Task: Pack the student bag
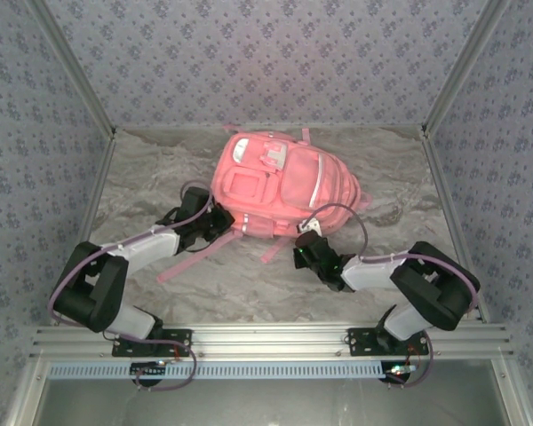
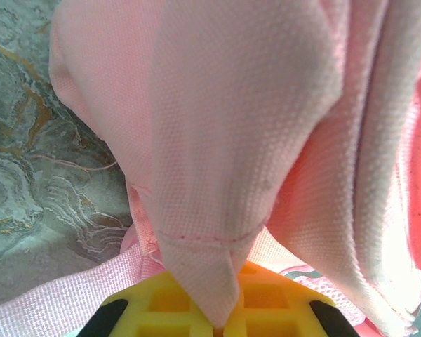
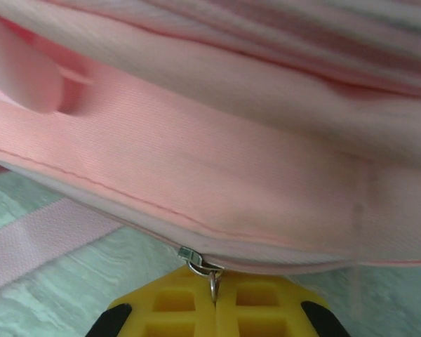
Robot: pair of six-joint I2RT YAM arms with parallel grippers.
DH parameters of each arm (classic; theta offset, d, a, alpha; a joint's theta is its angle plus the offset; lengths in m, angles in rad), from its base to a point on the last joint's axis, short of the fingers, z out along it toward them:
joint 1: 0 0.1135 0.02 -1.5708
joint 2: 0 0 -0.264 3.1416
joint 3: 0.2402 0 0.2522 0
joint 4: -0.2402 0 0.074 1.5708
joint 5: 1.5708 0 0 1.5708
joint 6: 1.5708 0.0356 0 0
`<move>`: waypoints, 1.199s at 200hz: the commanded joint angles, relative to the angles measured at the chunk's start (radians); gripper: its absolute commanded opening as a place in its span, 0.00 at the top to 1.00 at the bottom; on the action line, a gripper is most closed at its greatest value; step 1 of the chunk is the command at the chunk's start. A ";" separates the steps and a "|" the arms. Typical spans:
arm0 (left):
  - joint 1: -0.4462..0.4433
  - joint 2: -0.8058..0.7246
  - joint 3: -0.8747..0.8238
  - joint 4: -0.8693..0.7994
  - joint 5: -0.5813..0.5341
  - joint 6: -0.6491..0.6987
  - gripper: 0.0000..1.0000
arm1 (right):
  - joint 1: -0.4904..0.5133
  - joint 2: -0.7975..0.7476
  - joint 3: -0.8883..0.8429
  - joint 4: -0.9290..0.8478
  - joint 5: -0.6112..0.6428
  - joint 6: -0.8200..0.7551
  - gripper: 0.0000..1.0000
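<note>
The left pincer (image 2: 216, 324) is clamped on a fold of pink fabric at the near left edge of the student bag (image 2: 252, 140). The right pincer (image 3: 213, 298) is shut on a metal zipper pull (image 3: 212, 279) at the bag's near right seam. The bag lies pockets-up on the marbled counter (image 1: 409, 257), towards the back.

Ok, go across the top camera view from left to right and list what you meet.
left arm → left gripper → right gripper → right arm. The student bag stretches across both grippers, so it has no single place in the order.
</note>
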State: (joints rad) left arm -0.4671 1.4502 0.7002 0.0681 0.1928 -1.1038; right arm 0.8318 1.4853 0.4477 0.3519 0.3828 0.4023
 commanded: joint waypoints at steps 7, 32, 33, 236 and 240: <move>0.024 -0.051 0.005 -0.061 -0.098 0.024 0.99 | -0.006 -0.048 0.011 -0.160 0.116 0.025 1.00; 0.043 -0.058 0.012 -0.079 -0.099 0.023 1.00 | -0.022 -0.076 0.011 -0.224 0.130 0.047 1.00; 0.044 -0.058 0.012 -0.079 -0.099 0.023 1.00 | -0.024 -0.077 0.011 -0.227 0.132 0.050 1.00; 0.336 0.132 0.406 -0.380 0.117 0.079 0.63 | 0.104 0.055 0.170 0.001 -0.274 -0.059 1.00; 0.338 0.118 0.394 -0.381 0.118 0.081 0.61 | 0.110 0.071 0.187 0.008 -0.281 -0.054 1.00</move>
State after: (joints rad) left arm -0.1574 1.6123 1.0821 -0.2691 0.2207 -1.0389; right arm 0.9070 1.4654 0.5259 0.2619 0.1841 0.3244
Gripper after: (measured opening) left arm 0.339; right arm 0.048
